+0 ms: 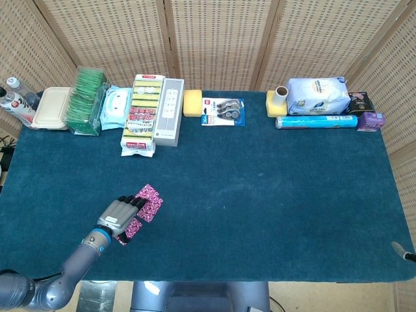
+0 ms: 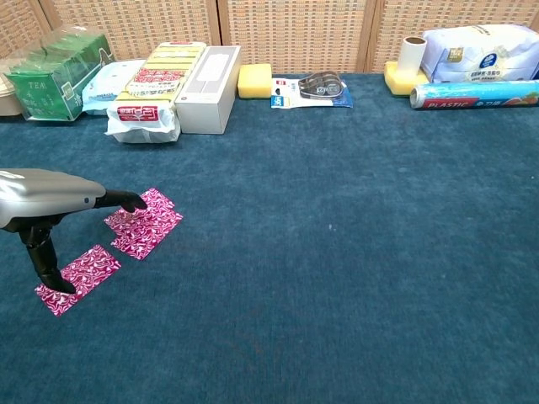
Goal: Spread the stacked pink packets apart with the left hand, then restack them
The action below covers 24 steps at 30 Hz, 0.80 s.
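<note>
Pink patterned packets lie on the blue cloth at the front left. A pair, overlapping (image 2: 145, 222) (image 1: 150, 201), lies further from me. A single packet (image 2: 77, 279) (image 1: 130, 229) lies apart, nearer my side. My left hand (image 2: 40, 200) (image 1: 119, 212) hovers between them with fingers spread. Its long fingertips (image 2: 130, 202) touch the left corner of the overlapping pair, and its thumb (image 2: 44, 263) presses the near packet's left end. It grips nothing. Of my right hand only a grey, dark-tipped sliver (image 1: 403, 251) shows at the front right edge.
Along the back edge stand a green tea box (image 2: 52, 74), wipes (image 2: 109, 82), sponge packs (image 2: 152, 88), a white box (image 2: 208, 88), a yellow sponge (image 2: 254, 81), tape (image 2: 313, 87), and a blue roll (image 2: 476, 94). The table (image 2: 354, 252) also carries a large white packet, a small roll on a second yellow sponge, a food container and bottles at the back left, and small purple and black boxes at the back right.
</note>
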Motion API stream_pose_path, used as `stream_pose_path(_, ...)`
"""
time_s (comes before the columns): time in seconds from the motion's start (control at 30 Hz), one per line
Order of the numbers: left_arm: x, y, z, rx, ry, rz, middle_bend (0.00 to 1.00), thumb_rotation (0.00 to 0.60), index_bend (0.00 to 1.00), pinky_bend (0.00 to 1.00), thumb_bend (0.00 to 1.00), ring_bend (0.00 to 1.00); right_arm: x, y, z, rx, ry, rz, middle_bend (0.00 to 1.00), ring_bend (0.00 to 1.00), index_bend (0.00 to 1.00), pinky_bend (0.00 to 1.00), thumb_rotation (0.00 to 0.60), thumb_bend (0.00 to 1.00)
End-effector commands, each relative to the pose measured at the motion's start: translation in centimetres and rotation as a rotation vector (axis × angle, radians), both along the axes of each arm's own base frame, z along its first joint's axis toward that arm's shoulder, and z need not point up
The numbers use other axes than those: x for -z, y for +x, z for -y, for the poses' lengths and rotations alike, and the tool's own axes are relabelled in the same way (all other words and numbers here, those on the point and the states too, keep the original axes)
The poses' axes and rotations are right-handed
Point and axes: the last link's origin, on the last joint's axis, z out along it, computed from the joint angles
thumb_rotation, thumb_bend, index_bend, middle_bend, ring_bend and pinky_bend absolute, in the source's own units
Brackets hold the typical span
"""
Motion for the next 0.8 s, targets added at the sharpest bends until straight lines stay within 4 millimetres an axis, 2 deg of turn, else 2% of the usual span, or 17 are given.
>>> stream_pose_path(0.03, 0.5, 0.1, 0.2, 0.008, -0.012, -0.012, 0.09, 0.600, 0.00, 0.12, 0.00, 0.08, 0.0, 0.0, 0.0, 0.000, -0.002, 0.001, 0.00, 0.00, 0.08, 0.00, 0.600, 0.00)
stream_pose_path(0.8, 2.2, 2.2, 2.6, 0.073, -0.093, 0.008, 0.09, 0.600, 0.00, 0.12, 0.00, 0.08, -0.3, 0.0, -0.1, -0.003, -0.007, 0.009, 0.00, 0.00, 0.08, 0.00, 0.600, 0.01)
